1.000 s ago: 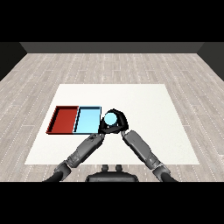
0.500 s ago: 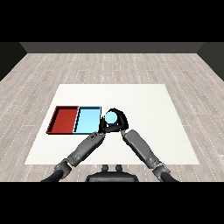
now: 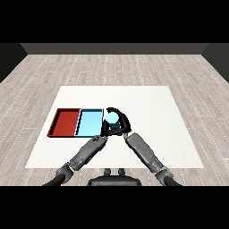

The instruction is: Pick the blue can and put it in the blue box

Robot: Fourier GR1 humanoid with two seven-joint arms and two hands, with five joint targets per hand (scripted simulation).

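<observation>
The blue can (image 3: 112, 118) is up off the table, right at the right edge of the light blue tray (image 3: 87, 123). My right hand (image 3: 123, 121) is curled round the can from its right side and round its far side. My left hand (image 3: 105, 131) sits just below and left of the can, close against the right hand at the blue tray's near right corner. The can's lower part is hidden behind the hands.
A red tray (image 3: 67, 121) lies against the blue tray's left side. Both trays rest on the left half of the white table (image 3: 152, 112). Grey plank floor surrounds the table.
The right hand has carried the blue can slightly left, closer to the blue tray's right edge. The left hand has barely shifted.
</observation>
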